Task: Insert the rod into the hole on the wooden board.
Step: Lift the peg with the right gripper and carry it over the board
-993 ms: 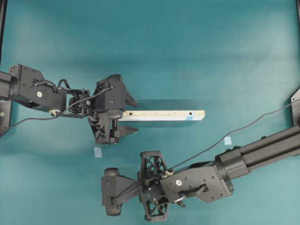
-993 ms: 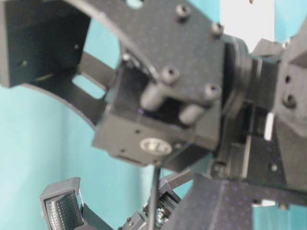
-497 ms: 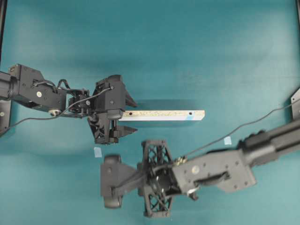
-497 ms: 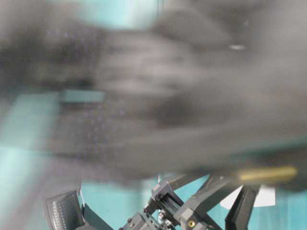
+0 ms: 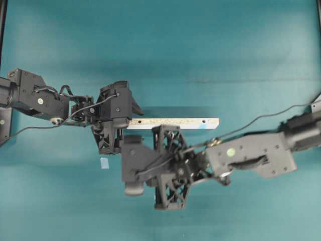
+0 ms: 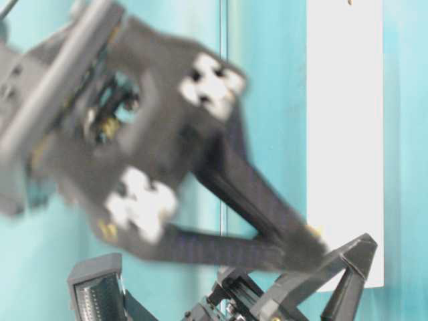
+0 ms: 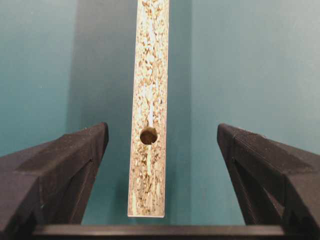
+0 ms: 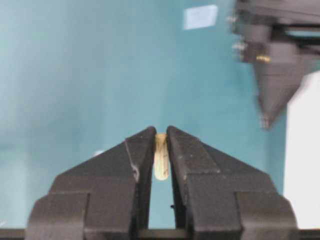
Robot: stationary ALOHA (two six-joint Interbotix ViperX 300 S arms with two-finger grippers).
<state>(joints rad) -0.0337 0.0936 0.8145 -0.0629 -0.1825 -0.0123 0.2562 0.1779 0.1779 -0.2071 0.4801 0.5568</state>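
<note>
Wrist-visible: rod (image 8: 161, 157) in right gripper (image 8: 160, 134).

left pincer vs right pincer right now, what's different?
The left pincer stands wide open and empty; the right pincer is shut on the rod. The left pincer straddles the end of the wooden board without touching it; the right pincer hangs over bare teal table, beside the board. Both have black fingers.

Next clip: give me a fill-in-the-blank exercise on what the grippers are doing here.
1. The right gripper is shut on the ____.
2. The left gripper has its jaws ____ on either side of the wooden board.
3. In the left wrist view, the board shows one dark ____.

Missing words: rod; open; hole
</note>
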